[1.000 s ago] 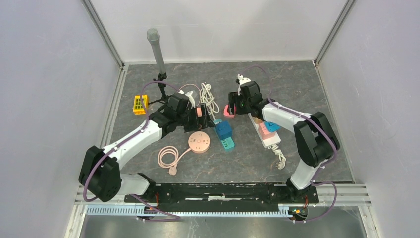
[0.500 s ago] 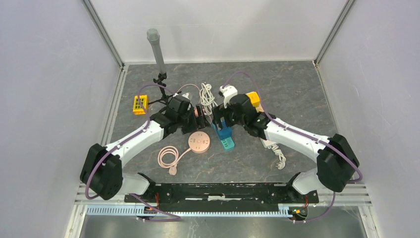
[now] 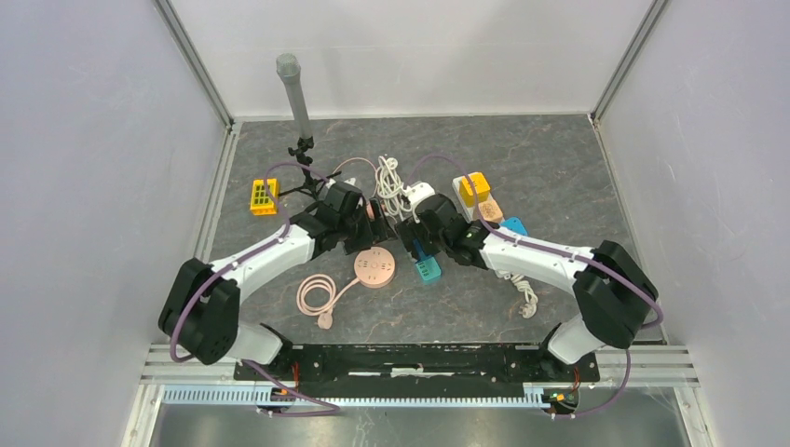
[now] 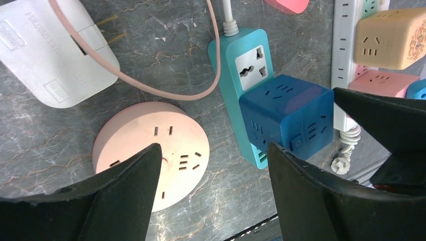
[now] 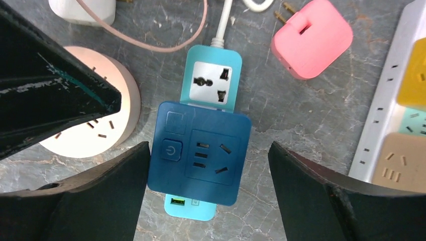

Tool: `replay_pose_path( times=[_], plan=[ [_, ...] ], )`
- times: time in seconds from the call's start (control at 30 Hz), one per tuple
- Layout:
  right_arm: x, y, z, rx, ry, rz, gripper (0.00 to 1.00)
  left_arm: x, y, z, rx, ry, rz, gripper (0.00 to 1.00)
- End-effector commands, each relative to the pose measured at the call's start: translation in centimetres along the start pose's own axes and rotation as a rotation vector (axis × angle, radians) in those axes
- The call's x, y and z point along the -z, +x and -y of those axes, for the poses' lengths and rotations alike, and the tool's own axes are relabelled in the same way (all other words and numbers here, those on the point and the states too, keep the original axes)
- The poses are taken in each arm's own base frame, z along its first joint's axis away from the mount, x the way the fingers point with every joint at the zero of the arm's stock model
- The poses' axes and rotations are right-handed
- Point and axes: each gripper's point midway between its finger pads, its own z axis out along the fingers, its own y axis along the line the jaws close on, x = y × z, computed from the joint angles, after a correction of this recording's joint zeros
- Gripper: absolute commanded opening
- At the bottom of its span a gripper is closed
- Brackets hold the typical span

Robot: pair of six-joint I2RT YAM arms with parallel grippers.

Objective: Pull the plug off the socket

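A dark blue cube plug [image 5: 201, 153] sits plugged into a teal power strip socket [image 5: 213, 75] lying flat on the grey table. My right gripper [image 5: 209, 148] hangs open just above the cube. Its left finger is close to the cube's left side, and the right finger stands well clear. My left gripper [image 4: 213, 150] is open with nothing in it, over bare table between the round pink socket [image 4: 150, 145] and the blue cube [image 4: 286, 113]. In the top view both grippers meet at the table's middle, the left gripper [image 3: 373, 212] beside the right gripper [image 3: 415, 235], and the teal strip [image 3: 428, 271] pokes out below them.
A loose pink plug [image 5: 311, 37] lies behind the strip. A white power strip [image 5: 387, 100] carrying yellow, beige and teal cubes runs along the right. A white adapter [image 4: 55, 55] with a pink cable lies at the left. A yellow rack [image 3: 264, 196] and a grey pole [image 3: 296, 93] stand at the back left.
My right arm has swung left from the pink plug to above the blue cube, and its jaws have widened. The left gripper shifted only slightly.
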Motion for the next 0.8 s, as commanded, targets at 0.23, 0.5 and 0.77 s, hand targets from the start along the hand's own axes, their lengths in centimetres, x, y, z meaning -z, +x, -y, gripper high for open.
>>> replay_pose_path(
  times=[0.23, 0.5, 0.77],
  plan=[
    [-0.9, 1.7, -1.2, -0.046, -0.044, -0.049, 0.62, -3.0, -0.8, 2.1, 0.017, 0.069, -0.027, 0.76],
    [-0.1, 2.4, -2.2, -0.087, -0.082, -0.056, 0.36, -4.5, -0.9, 2.7, 0.063, 0.092, -0.035, 0.73],
    [-0.3, 2.8, -3.2, -0.097, -0.084, -0.066, 0.26, -7.5, -1.8, 2.8, 0.065, 0.076, -0.023, 0.57]
  ],
)
